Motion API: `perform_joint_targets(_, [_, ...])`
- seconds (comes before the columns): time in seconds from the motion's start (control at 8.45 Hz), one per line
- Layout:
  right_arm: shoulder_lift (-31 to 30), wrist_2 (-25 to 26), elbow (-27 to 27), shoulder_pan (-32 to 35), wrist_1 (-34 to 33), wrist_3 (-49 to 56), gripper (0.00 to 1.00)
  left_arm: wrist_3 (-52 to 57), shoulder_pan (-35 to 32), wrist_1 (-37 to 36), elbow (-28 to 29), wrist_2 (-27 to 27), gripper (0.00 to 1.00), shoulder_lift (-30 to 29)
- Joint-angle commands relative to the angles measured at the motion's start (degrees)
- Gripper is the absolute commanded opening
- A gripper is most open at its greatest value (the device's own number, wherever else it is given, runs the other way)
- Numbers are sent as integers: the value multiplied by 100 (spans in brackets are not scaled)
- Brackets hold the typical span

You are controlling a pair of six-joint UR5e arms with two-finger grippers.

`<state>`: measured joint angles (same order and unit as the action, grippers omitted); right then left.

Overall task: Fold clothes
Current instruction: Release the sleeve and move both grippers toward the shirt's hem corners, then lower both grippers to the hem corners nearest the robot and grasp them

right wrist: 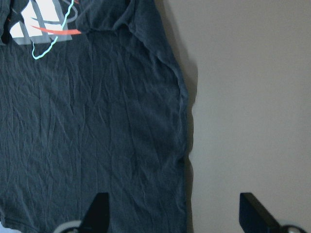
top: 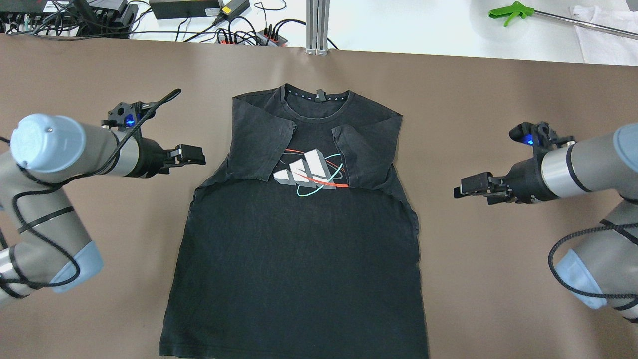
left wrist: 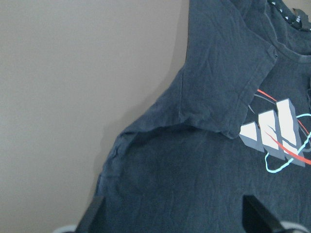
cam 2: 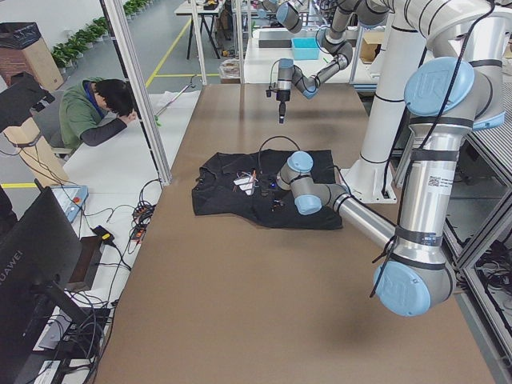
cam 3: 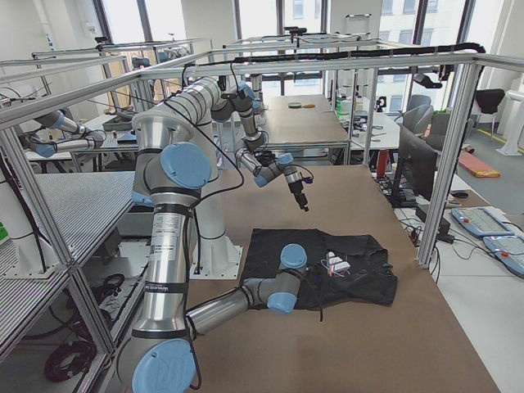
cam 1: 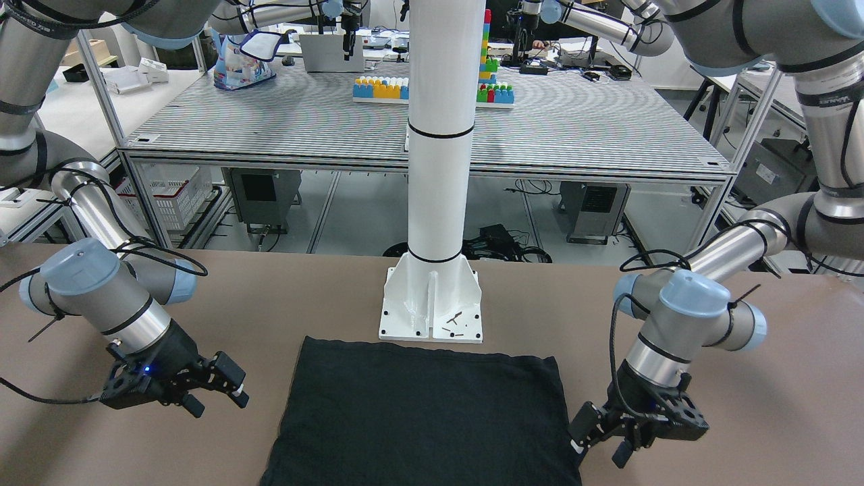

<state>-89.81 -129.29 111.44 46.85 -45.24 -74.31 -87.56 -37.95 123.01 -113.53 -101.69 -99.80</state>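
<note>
Counter point(top: 99, 75): brown surface carrying the garment, with the white pillar point(cam 1: 439, 135) bolted at the robot's edge.

Black T-shirt point(top: 299, 259): lies flat at mid-counter, directly in front of the pillar base. The hem is towards the pillar and the collar point(top: 319, 97) towards the far edge. Both sleeves are turned inward over the chest. One sleeve point(top: 259, 139) is on the robot's left, the other point(top: 366, 154) on its right. A white, red and teal logo point(top: 309, 172) shows between them.

Left gripper point(top: 197, 155): positioned beside the left sleeve edge, pointing at the shirt and not touching the fabric. The wrist view shows its fingers point(left wrist: 257, 216) spread wide, holding nothing.

Right gripper point(top: 461, 190): positioned off the shirt's right side, well apart from the fabric. Its fingers point(right wrist: 99, 211) are likewise spread, with nothing between them.
</note>
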Motion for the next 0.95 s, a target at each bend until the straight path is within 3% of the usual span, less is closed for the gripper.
perform_joint_targets(0.0, [-414, 26, 27, -806, 806, -470, 94, -323, 507, -23, -292, 518, 100, 206])
perform_joint_targets(0.12, [-188, 262, 36, -1322, 807, -592, 94, -323, 517, -23, -292, 536, 100, 233])
perform_joint_targets(0.24, [-177, 864, 45, -1885, 807, -724, 94, -323, 517, -23, -292, 537, 100, 242])
perform_joint_targets(0.35, [-177, 1053, 36, -2186, 807, -734, 94, -314, 517, -23, -292, 537, 100, 242])
perform_joint_targets(0.83, [-247, 976, 10, -2671, 798, -821, 94, -306, 517, -23, -301, 537, 100, 268])
